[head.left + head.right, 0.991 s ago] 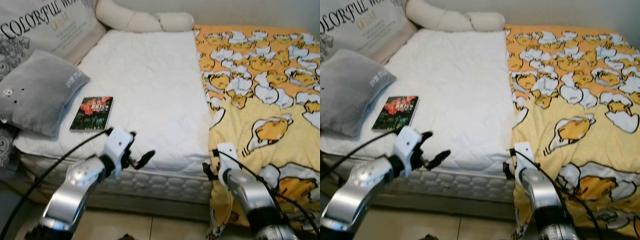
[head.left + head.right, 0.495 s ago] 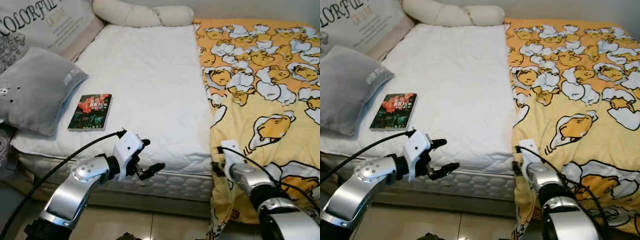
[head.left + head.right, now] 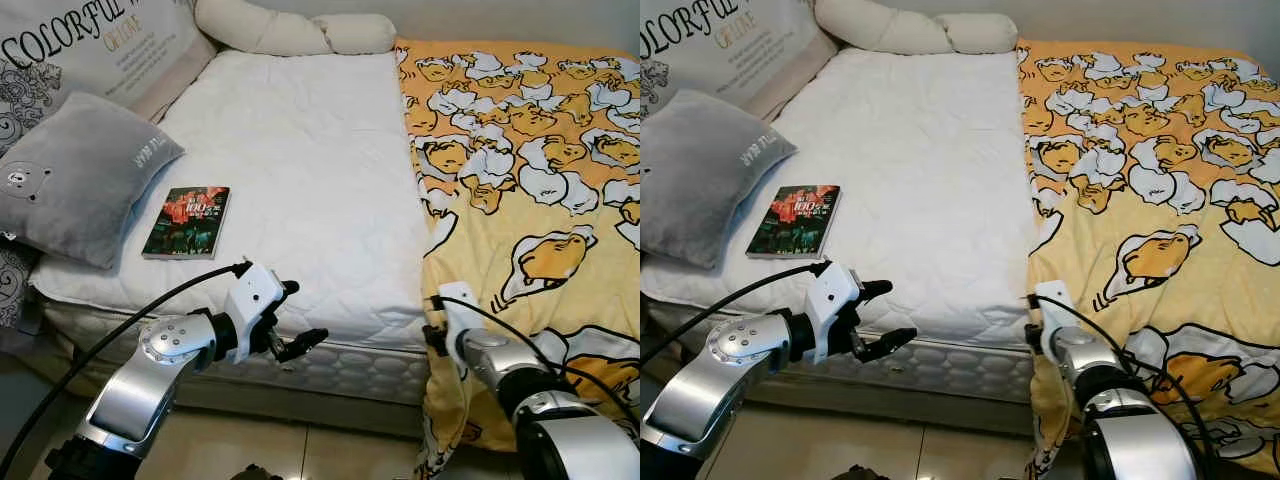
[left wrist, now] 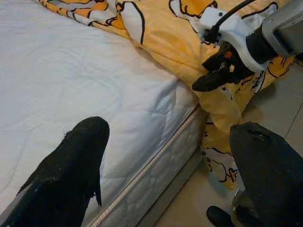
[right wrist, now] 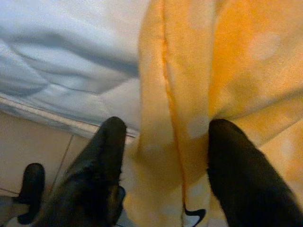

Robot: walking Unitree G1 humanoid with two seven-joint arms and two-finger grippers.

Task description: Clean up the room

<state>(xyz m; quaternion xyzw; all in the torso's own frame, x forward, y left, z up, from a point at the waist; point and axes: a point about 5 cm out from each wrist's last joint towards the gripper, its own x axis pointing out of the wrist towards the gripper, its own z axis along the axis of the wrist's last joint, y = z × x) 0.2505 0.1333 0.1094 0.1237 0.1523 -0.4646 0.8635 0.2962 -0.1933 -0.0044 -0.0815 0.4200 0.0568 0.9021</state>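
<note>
A wide bed with a white quilted mattress cover [image 3: 300,160] fills the space ahead, standing on a beige tiled floor [image 3: 300,450] against a pale wall. Its right half is draped with a yellow-orange blanket printed with white and yellow egg cartoons [image 3: 520,180], whose edge spills over the bed's front corner toward the floor. On the left side lie a grey plush pillow with a bear face [image 3: 80,180], a large cushion printed with black lettering [image 3: 90,50] behind it, and a long cream bolster [image 3: 290,30] along the head of the bed. A thin book with a dark red and green cover [image 3: 187,222] lies flat on the white cover just beside the grey pillow, near the front edge. The left gripper [image 3: 295,318] hovers in front of the mattress edge, its 2 black fingers spread apart and holding nothing. The right gripper [image 5: 163,156] is at the hanging blanket edge, fingers parted with a fold of yellow fabric between them, not yet clamped.
</note>
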